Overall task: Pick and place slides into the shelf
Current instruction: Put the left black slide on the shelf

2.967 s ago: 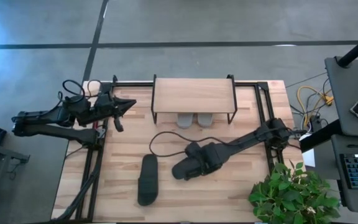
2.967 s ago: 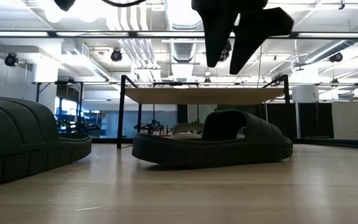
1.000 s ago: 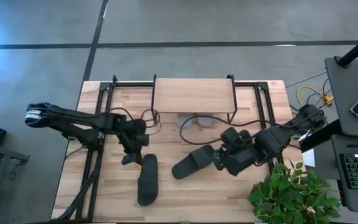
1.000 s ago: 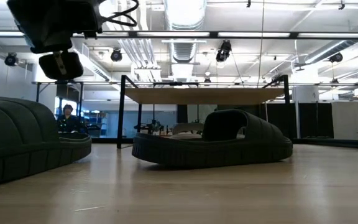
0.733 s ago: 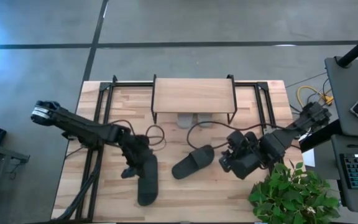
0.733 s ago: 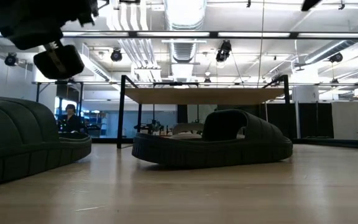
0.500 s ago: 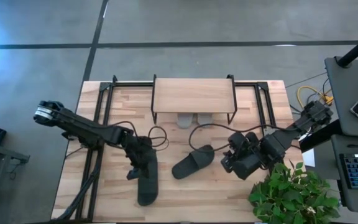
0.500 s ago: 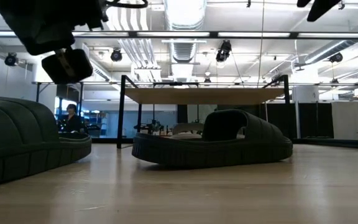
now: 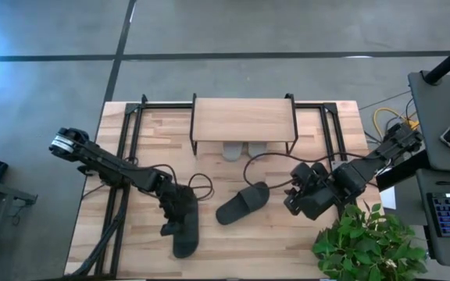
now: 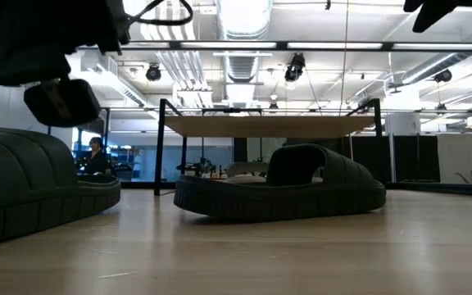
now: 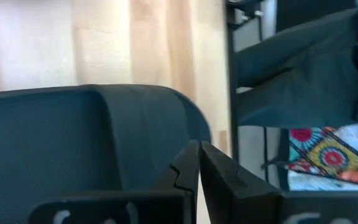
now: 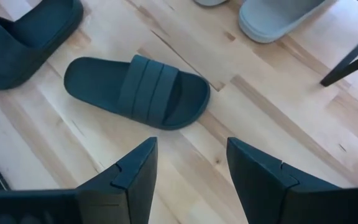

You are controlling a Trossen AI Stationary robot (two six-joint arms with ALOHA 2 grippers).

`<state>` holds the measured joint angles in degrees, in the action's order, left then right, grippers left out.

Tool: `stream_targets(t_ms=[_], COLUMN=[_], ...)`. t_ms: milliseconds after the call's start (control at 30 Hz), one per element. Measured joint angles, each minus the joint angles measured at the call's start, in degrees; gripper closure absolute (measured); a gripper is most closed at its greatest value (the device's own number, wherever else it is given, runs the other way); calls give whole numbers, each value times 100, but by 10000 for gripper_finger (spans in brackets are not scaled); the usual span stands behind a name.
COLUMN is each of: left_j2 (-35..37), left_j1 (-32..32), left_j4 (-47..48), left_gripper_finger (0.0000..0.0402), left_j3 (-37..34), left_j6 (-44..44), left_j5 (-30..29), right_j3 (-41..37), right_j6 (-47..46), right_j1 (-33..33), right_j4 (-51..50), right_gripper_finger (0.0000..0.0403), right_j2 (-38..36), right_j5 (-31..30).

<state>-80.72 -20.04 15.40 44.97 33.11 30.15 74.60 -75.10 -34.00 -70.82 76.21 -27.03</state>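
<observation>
Two black slides lie sole-down on the table: the near one [image 9: 186, 242], [image 10: 23, 180], [image 11: 92, 137] and the middle one [image 9: 242, 203], [image 10: 281, 187], [image 12: 138, 90]. Two light grey slides [image 9: 244, 150], [image 12: 278, 15] sit on the tabletop under the shelf [image 9: 243, 119], whose wood top stands on thin black legs. My left gripper [image 9: 175, 221], [image 11: 197, 163], [image 10: 60, 102] is shut and stands low over the near black slide's near part. My right gripper [image 9: 297, 195], [image 12: 191, 162] is open, off to the right of the middle slide. My left gripper stands shut right over the near black slide's raised strap [image 11: 142, 118], coming from above and from the table's left. I cannot tell whether it touches the slide.
A potted plant [image 9: 369, 242] stands at the table's near right corner, close to my right arm. Black rails [image 9: 123, 179] run along the table's left and right sides. Loose black cables [image 9: 201, 183] trail from both arms over the tabletop. A person shows far off in the low view [image 10: 95, 154].
My left gripper has moved toward the near edge and to the right, and has come down over the near black slide. My right gripper has drawn back toward the right edge, away from the middle black slide. Both black slides have stayed in place.
</observation>
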Motion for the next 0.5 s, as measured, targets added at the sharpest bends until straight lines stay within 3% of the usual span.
stream_targets(t_ms=[300,500], left_j2=[-22,389], left_j1=[-27,-28], left_j4=[18,200], left_gripper_finger=[400,348], left_j3=[0,2], left_j6=[150,114], left_j5=[-549,-1008], right_j3=[-274,-398], right_j6=[79,81], right_j1=[0,-2], right_j4=[230,272], right_gripper_finger=[218,218], right_j2=[-187,-202], right_j5=[27,184])
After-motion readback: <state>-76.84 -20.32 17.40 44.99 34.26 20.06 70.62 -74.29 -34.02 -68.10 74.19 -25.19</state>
